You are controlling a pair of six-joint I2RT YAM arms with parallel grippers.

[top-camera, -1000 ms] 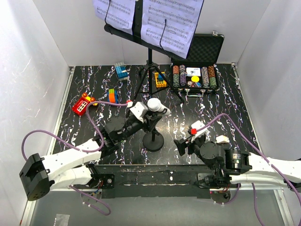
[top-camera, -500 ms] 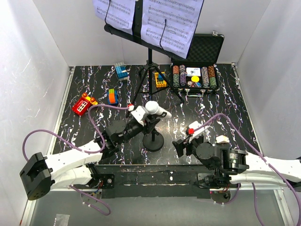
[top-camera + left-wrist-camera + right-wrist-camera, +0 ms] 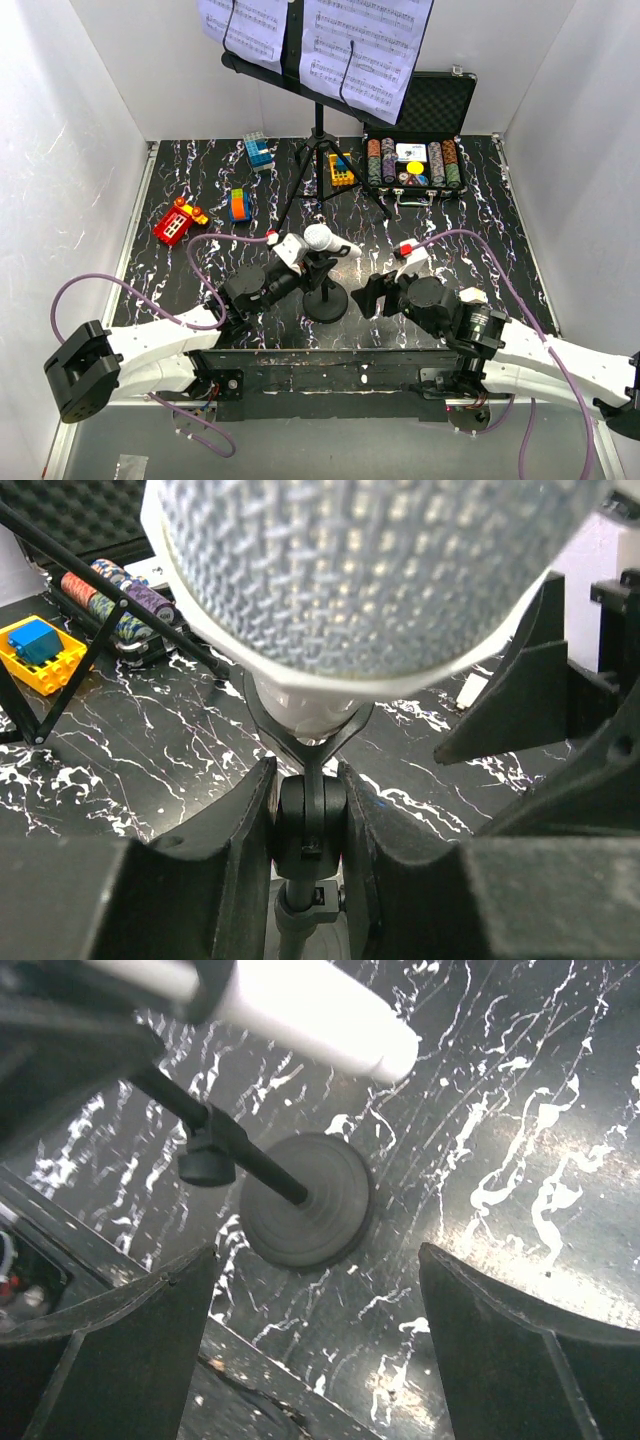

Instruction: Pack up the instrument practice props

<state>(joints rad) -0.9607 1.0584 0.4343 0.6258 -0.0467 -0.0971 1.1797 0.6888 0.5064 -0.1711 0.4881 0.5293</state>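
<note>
Here we have the left end effector [image 3: 310, 832] closed on the microphone [image 3: 322, 238], its 2 fingers [image 3: 235, 860] pinching the black swivel joint just under the grey head. We judge that grip is meant to steady a top-heavy piece. The microphone stands on its round base [image 3: 305, 1215] near the front middle of the bench [image 3: 480, 230]. The right end effector [image 3: 315, 1260] is wide open and holds nothing; the base shows between its fingers, probably so it can take the foot. The music stand [image 3: 318, 150] and sheet music [image 3: 365, 45] sit at the back, not yet packed.
</note>
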